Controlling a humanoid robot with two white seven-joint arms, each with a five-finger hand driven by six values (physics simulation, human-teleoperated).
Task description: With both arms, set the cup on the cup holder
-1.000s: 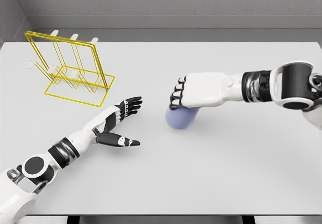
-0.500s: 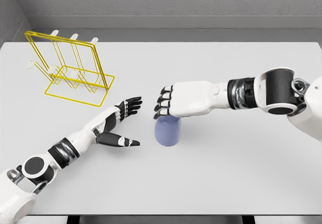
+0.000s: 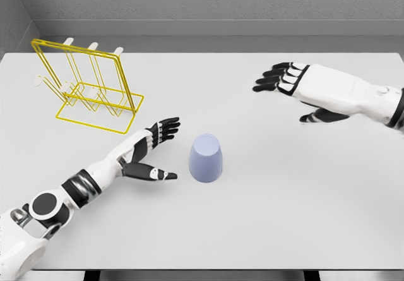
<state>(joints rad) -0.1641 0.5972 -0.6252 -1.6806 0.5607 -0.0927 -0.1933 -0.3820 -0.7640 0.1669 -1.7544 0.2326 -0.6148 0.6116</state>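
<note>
Standing upside down just below the middle of the frame, the cup (image 3: 206, 158) rests on the white table (image 3: 265, 218) with nothing touching it; you can see its closed base facing up and its sides widening toward the rim on the surface. Your left hand (image 3: 148, 155) lies to its left, near but apart, fingers spread and thumb pointing toward the cup, holding nothing; your right hand (image 3: 303, 85) hovers at the upper right, well apart from the cup, fingers extended and loose, also empty. The yellow wire holder (image 3: 88, 88) stands at the upper left, well away from the cup. Judging by its look, the cup is likely light, stiff and smooth, so it may slide or tip if you nudge it sideways; take hold around the side wall near the middle, thumb opposite fingers, and close evenly; the taper could let it slip from a loose grip.
</note>
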